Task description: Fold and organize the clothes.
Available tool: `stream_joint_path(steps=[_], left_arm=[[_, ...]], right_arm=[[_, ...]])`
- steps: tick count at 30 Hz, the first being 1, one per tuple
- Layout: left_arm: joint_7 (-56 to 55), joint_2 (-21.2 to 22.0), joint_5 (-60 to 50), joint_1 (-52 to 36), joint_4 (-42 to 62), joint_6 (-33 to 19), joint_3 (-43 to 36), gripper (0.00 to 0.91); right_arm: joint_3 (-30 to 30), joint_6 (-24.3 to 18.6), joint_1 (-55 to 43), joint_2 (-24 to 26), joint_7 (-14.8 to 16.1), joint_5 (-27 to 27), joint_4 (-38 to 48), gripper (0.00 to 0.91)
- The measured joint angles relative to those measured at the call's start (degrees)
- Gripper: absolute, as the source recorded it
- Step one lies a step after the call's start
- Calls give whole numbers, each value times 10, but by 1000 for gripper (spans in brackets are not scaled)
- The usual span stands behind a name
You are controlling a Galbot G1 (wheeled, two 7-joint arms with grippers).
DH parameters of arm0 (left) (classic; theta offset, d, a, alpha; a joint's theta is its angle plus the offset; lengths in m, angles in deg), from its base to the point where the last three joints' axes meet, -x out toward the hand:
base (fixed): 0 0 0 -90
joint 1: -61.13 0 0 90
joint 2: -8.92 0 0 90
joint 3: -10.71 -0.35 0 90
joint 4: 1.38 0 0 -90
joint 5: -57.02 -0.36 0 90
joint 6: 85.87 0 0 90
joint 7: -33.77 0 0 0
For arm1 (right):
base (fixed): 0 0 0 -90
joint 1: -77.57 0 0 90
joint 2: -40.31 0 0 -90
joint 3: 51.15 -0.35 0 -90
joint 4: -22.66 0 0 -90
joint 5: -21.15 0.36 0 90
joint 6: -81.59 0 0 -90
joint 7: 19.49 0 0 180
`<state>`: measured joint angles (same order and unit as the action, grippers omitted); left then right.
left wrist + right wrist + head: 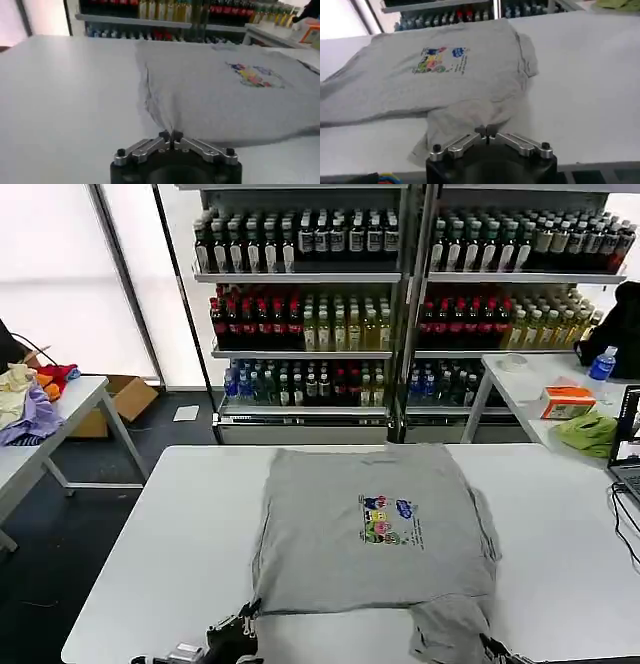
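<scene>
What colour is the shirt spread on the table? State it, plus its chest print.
Light grey shirt, with a small multicoloured chest print; it shows best in the head view.

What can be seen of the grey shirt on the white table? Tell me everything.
The grey shirt is light grey, soft and cotton-like, with a small multicoloured chest print facing up. It lies flat on the white table, its sides already folded inward into a rough rectangle, with a loose, wrinkled flap hanging toward the near edge. The left gripper is shut on its near left corner, pinching up a small peak of cloth; the right gripper is shut on the flap.
</scene>
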<state>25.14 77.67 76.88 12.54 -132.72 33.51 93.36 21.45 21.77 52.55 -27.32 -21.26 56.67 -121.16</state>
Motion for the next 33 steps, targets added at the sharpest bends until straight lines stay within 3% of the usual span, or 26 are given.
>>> stream_joint_path(steps=[8, 19, 33], left_arm=[[23, -46, 17, 4, -28, 18, 38, 20], [51, -100, 114, -96, 6, 30, 41, 20], [79, -98, 178, -278, 129, 34, -14, 20]], right_arm=[[-1, -26, -31, -10, -11, 31, -14, 0], [15, -61, -186, -4, -30, 53, 51, 0], [82, -71, -401, 12, -27, 21, 219, 0]])
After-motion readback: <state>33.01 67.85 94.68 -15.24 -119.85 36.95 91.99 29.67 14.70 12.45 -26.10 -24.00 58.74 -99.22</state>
